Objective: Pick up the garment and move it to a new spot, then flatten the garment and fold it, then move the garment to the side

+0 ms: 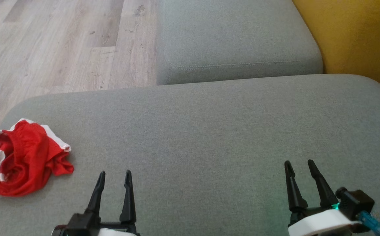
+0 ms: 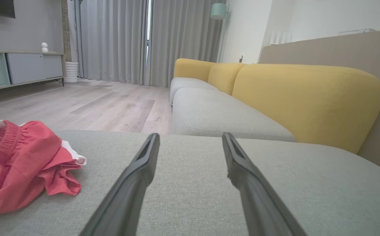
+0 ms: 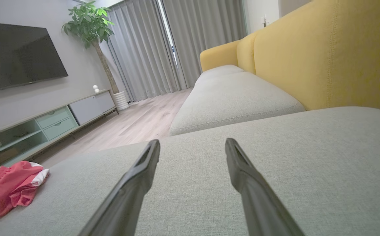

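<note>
1. A broad grey seat cushion [image 1: 209, 131] spans the lower two thirds of the head view.
2. The wooden floor [image 1: 62, 42] takes the upper left of that view.
3. A second cushion [image 1: 236, 39], also grey, sits at the upper middle, just behind the first.
4. The yellow backrest [image 1: 357, 36] occupies the upper right corner.
5. The garment [image 1: 22, 160], red with white stripes, lies crumpled at the left edge of the head view, on the near cushion's left end.
6. The left gripper [image 1: 115, 173] is at the bottom left, just right of the garment and not touching it. Its fingers are parted, with nothing between them.
7. The right gripper [image 1: 299, 163] is at the bottom right, well apart from the garment, its fingers likewise spread and holding nothing.
</note>
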You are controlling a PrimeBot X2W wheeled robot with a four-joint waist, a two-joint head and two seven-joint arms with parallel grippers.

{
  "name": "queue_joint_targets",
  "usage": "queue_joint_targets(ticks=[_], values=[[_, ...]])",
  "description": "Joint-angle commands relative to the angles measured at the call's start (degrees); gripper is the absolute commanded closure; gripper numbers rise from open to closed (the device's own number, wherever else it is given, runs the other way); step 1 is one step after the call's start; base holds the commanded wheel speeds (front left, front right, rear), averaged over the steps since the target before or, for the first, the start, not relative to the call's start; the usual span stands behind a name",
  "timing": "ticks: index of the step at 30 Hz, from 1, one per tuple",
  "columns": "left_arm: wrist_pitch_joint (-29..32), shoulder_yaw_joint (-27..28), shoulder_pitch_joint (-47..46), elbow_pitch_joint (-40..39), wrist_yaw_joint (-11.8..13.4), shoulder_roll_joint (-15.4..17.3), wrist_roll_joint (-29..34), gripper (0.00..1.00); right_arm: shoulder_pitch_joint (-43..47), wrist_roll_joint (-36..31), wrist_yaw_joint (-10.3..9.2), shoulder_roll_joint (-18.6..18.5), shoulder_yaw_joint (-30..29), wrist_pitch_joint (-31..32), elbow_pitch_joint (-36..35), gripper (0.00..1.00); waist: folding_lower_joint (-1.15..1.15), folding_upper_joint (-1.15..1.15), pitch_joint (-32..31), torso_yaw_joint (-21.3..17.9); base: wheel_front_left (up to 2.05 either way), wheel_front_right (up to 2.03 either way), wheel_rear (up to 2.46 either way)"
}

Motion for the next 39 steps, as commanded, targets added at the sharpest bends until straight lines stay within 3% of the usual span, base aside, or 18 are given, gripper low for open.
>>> queue_joint_targets(ticks=[1,15,39], values=[[-1.1,1.0,-1.7,-1.9,0.4,0.2,2.7,0.00,-1.0,-2.4,-0.04,-0.5,1.5,-1.1,-2.3,0.00,0.00,0.00,-0.1,0.0,0.00,0.00,0.00],[-3.3,0.2,-1.1,-1.1,2.2,0.3,10.8,0.00,-0.5,-10.1,-0.04,-0.6,1.8,-3.3,-2.2,0.00,0.00,0.00,-0.5,-0.1,0.00,0.00,0.00],[-3.3,0.9,-1.3,-0.8,1.9,0.3,10.6,0.00,-1.4,-10.7,-0.04,-0.6,2.7,-3.3,-2.2,0.00,0.00,0.00,1.0,0.9,0.00,0.00,0.00]])
